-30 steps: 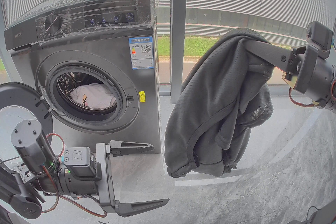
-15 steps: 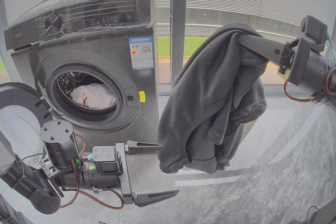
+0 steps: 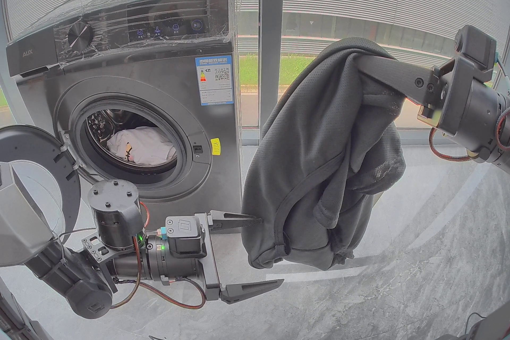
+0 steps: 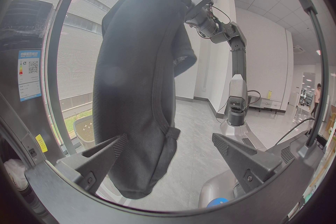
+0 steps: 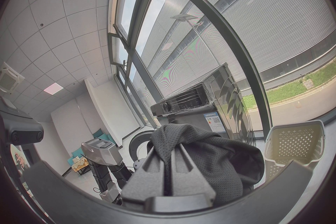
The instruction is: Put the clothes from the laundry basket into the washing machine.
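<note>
A dark grey garment (image 3: 324, 155) hangs in the air to the right of the washing machine (image 3: 159, 75), and my right gripper (image 3: 372, 67) is shut on its top fold. The same garment (image 5: 210, 154) drapes over the closed fingers (image 5: 157, 172) in the right wrist view. Low down, my left gripper (image 3: 271, 251) stands open beside the garment's lower hem, its upper fingertip touching the cloth. From the left wrist, the garment (image 4: 140, 77) hangs just past the open gripper (image 4: 169, 137). A white garment (image 3: 142, 145) lies in the drum.
The washer's round door (image 3: 26, 160) is swung open to the left, close to my left arm. A beige laundry basket (image 5: 294, 144) stands by the window right of the machine. A window post (image 3: 271, 38) rises behind the garment. Grey floor tiles spread to the right.
My left arm has moved right and down until its open gripper reaches the garment's lower edge. The right gripper has carried the garment slightly left, towards the machine.
</note>
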